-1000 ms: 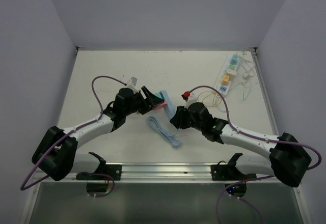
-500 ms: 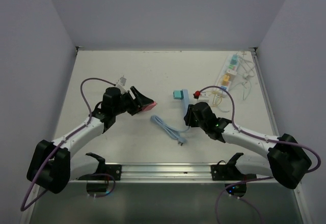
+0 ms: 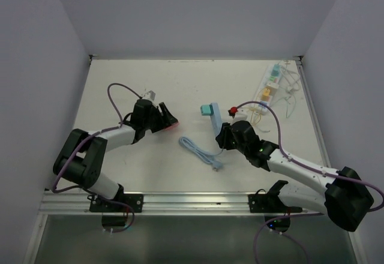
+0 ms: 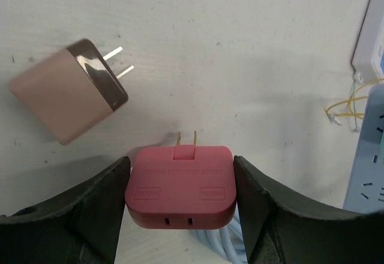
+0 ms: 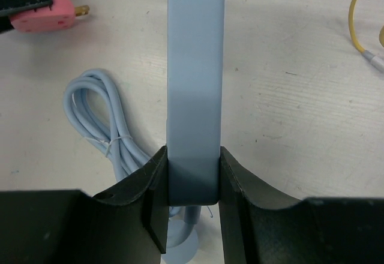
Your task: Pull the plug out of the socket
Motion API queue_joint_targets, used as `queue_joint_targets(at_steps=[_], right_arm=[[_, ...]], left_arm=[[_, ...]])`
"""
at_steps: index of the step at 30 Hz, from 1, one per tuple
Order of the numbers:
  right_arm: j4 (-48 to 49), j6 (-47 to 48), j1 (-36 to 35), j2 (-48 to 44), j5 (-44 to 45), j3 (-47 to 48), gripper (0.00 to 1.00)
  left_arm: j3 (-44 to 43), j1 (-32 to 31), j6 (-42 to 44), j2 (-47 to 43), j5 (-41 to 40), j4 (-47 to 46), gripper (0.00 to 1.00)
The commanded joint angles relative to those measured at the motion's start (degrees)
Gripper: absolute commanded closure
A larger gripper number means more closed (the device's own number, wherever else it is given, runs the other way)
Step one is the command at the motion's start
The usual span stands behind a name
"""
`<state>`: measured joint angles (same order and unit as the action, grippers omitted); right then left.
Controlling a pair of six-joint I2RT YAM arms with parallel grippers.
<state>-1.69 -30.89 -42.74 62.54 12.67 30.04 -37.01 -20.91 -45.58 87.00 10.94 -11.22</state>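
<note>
My left gripper [image 4: 180, 187] is shut on a red plug adapter [image 4: 180, 183], prongs pointing away, just above the table; it also shows in the top view [image 3: 171, 125]. My right gripper [image 5: 193, 180] is shut on a light-blue outlet bar [image 5: 195, 66], which has a teal block at its far end [image 3: 206, 109]. The red plug is apart from the bar, off to its left [image 5: 51, 13]. The bar's light-blue coiled cable [image 3: 201, 151] lies on the table between the arms. The long white power strip with pastel outlets [image 3: 268, 90] lies at the back right, untouched.
A beige charger with bare prongs [image 4: 63, 99] lies on the table ahead and left of the left gripper. Thin yellow wire [image 3: 255, 115] and white cord [image 3: 288, 93] lie beside the white strip. Walls close in the table on three sides.
The red plug and the light-blue bar were together a second ago. My left gripper has drawn the plug away to the left and my right gripper has carried the bar to the right.
</note>
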Motion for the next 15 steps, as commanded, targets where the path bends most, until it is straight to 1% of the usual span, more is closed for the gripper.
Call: queue_joint_targets(at_steps=[1, 2, 3, 6, 7, 11, 15], right_arm=[[3.98, 1.71, -0.24, -0.23, -2.03, 2.21, 1.0], [3.98, 2.15, -0.15, 0.21, -2.9, 2.3, 1.0], [3.81, 2.24, -0.15, 0.38, -3.26, 2.65, 1.0], [3.89, 2.51, -0.24, 0.82, -4.49, 3.0, 1.0], [4.07, 2.51, -0.15, 0.83, -4.67, 3.09, 1.0], [4.59, 2.42, -0.24, 1.44, -5.98, 3.44, 1.0], [6.35, 1.89, -0.33, 1.97, -8.71, 3.62, 1.0]], left_arm=[[-3.41, 0.34, 4.71, 2.02, -3.47, -8.2, 0.52], [-3.5, 0.34, 4.97, 2.12, -3.29, -8.29, 0.48], [-3.07, 0.34, 5.41, 1.95, -2.6, -8.64, 0.38], [-1.66, 0.25, 5.24, 0.28, -1.54, -8.99, 0.23], [-0.79, 0.25, 5.07, -1.38, -1.1, -8.73, 0.14], [1.06, -0.53, 4.1, -6.75, 0.31, -6.97, 0.02], [1.86, -1.68, 0.15, -13.07, 2.33, -5.83, 0.01]])
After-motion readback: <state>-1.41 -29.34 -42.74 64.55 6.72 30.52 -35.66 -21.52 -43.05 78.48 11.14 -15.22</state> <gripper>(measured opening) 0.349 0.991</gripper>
